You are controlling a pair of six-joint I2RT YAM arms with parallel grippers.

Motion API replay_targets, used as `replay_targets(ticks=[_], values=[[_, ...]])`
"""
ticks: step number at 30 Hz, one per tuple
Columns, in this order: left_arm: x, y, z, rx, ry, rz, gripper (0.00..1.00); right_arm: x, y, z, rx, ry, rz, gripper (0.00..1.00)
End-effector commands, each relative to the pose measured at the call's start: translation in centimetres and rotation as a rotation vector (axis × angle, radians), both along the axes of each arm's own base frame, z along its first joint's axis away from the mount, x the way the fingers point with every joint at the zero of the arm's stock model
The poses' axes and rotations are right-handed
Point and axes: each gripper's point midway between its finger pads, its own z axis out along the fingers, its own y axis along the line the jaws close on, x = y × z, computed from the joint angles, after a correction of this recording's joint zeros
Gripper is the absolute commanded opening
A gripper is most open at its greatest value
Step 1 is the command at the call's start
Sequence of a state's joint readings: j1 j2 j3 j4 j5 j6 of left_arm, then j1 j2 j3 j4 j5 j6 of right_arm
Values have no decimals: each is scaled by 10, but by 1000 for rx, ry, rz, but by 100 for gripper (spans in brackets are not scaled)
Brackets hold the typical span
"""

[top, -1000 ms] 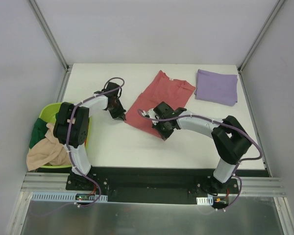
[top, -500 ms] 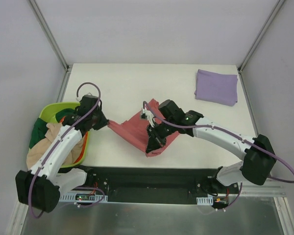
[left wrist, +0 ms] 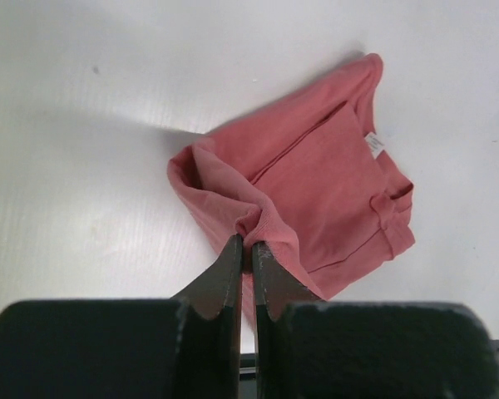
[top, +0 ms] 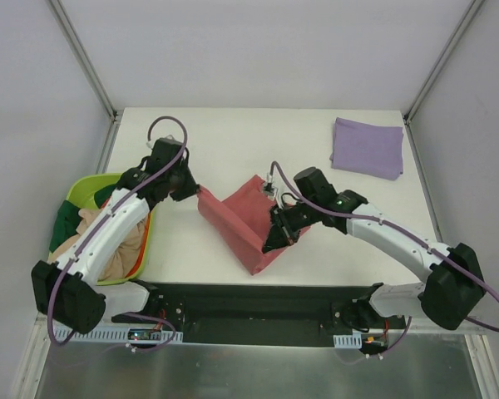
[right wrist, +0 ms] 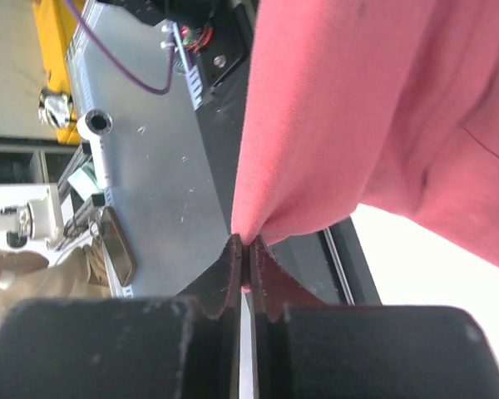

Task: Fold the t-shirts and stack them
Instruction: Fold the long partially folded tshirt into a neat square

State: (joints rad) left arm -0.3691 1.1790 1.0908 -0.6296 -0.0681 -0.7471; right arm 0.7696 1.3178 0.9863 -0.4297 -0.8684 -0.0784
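Overhead view, centre of frame: red t-shirt [top: 237, 218] bunched into a rough triangle on the white table [top: 233, 137], pinched at two points. The left gripper [top: 195, 191] is at the shirt's upper-left corner. The right gripper [top: 274, 243] is at its right edge, lower centre of frame. The cloth spans between the two. Whether the shirt's lowest corner touches the table cannot be told from here.

Left wrist view: fingers [left wrist: 224, 274] closed down to a thin slit, a ridge of red fabric nipped at the tips. Beyond them the shirt spreads toward the upper right of the frame. Its collar end, with a white label [left wrist: 373, 145], lies flat on the table.

Right wrist view: jaws pressed nearly together, a fold of the red cloth caught between the tips. The fabric drapes up and to the right and fills the upper right of the frame.

Overhead, upper right of the table: purple t-shirt [top: 368, 147], folded flat, well apart from the red one.

Overhead, left edge of frame: green basket [top: 87, 183] just beside the table, holding a beige garment [top: 71, 253] and a green garment [top: 62, 220]. The left arm reaches across above it.
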Motion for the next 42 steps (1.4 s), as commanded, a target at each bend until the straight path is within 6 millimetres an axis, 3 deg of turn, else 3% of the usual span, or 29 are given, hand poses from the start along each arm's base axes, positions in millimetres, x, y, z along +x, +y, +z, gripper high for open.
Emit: replay_targets(ticks=[1,7,14,23,30,32,33,35,37,38,39,42], values=[[46,-16,40,36,-138,-6,0,6,-24,7,10,28,-82,1],[85,-49,50,42,-148,-67,0,28,-53,1,-8,32,-205,1],[127,-97,39,37,-125,-185,0,55,-84,-20,-61,83,-364,1],[170,-152,-14,46,-52,-302,0,81,-115,-67,-225,108,-550,1],[190,-175,-57,33,5,-331,0,111,-134,-101,-351,82,-655,10],[194,-178,-63,34,11,-332,0,123,-140,-107,-386,61,-701,19],[195,-179,-64,31,12,-341,7,129,-144,-108,-404,41,-714,26],[194,-184,-60,13,4,-371,47,140,-151,-104,-443,-2,-754,42],[191,-188,-47,-10,-11,-393,64,143,-155,-97,-461,-30,-760,62],[189,-188,-38,-17,-26,-403,77,143,-158,-92,-468,-43,-767,75],[186,-186,-32,-19,-32,-409,99,142,-158,-86,-462,-53,-769,96],[169,-177,-5,-28,-64,-412,99,133,-155,-69,-419,-70,-759,96]])
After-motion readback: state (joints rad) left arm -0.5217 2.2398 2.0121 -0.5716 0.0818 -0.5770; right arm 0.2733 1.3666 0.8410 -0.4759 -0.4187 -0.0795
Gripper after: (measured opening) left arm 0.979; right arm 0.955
